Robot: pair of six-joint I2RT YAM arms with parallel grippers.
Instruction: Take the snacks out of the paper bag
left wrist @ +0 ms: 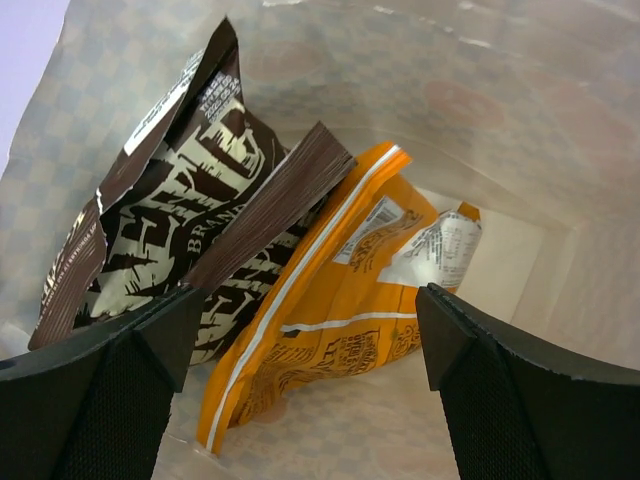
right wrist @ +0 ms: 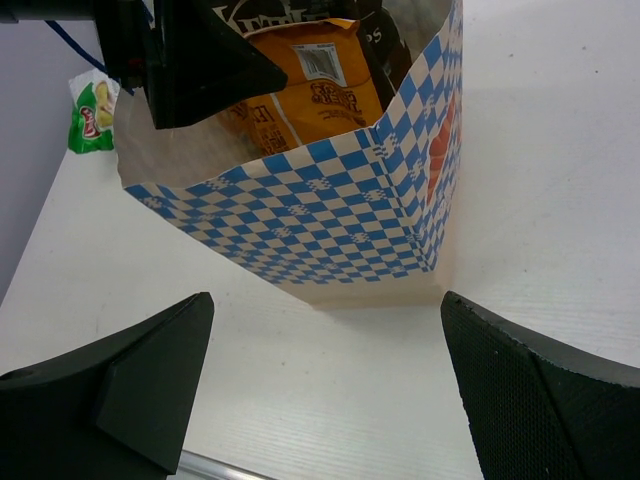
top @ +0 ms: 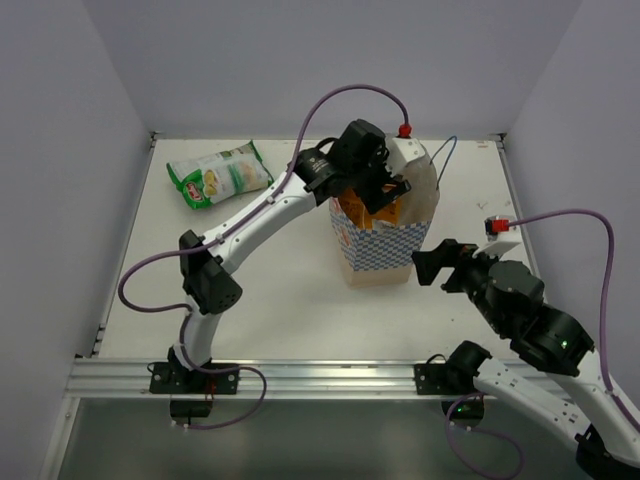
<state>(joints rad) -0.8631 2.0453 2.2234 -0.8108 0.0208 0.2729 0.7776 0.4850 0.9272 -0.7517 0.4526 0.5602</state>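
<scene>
The paper bag (top: 385, 247) stands upright mid-table, tan with a blue-and-white checkered band; it also shows in the right wrist view (right wrist: 330, 220). My left gripper (top: 378, 192) is open and reaches into its mouth. In the left wrist view its fingers straddle an orange packet (left wrist: 320, 320), not touching; dark brown packets (left wrist: 190, 230) with white lettering lean at its left. The orange packet (right wrist: 300, 90) also shows inside the bag in the right wrist view. A green-and-white chip bag (top: 218, 173) lies on the table at the far left. My right gripper (top: 437, 266) is open and empty, just right of the bag.
The bag's blue cord handle (top: 446, 150) sticks up at its far right. A small red-and-white cable connector sits on my right arm. White walls close the table at back and sides.
</scene>
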